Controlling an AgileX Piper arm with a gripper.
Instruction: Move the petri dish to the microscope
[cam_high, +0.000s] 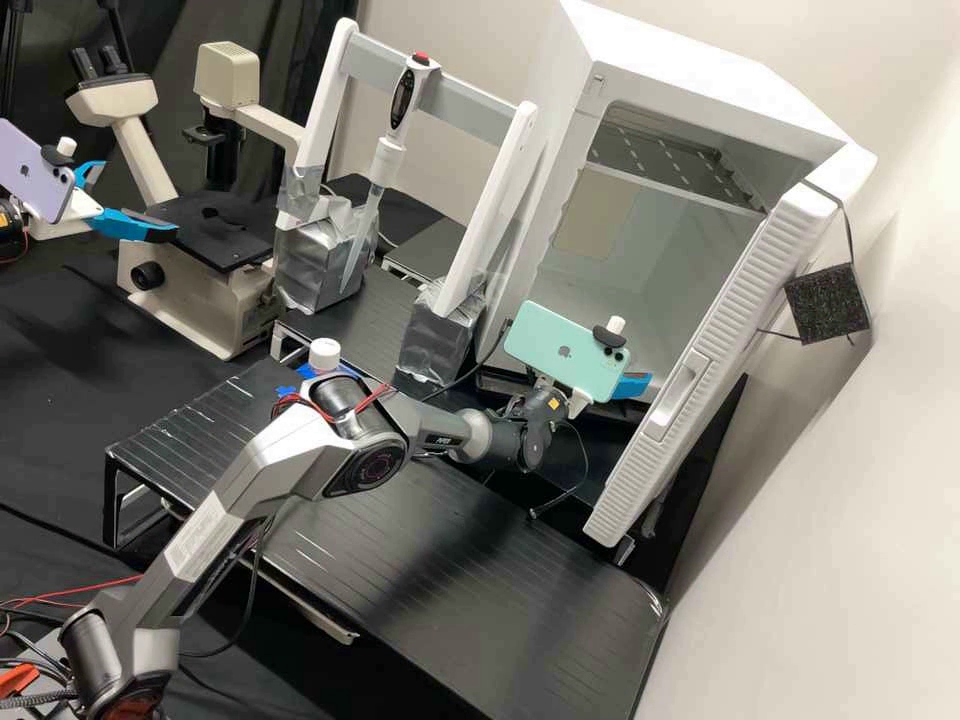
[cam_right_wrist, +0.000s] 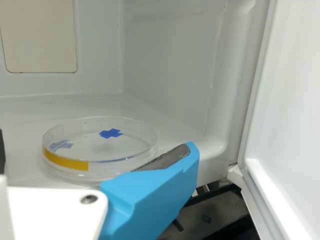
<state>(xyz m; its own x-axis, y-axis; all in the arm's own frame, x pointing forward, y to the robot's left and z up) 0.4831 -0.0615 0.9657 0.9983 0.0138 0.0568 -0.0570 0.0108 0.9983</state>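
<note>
Has the gripper, with jaws apart, at the white cabinet in the high view's right half, near the petri dish on its floor, with grasp, lift and carry to the upper-left inverted microscope apparently left

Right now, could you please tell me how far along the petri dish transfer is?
The cabinet already stands open. In hand looks to be the pick-up: the gripper is at the opening, open, close to the petri dish, which rests on the cabinet's floor. Apparently left: grasping the dish, bringing it out and setting it on the microscope.
</note>
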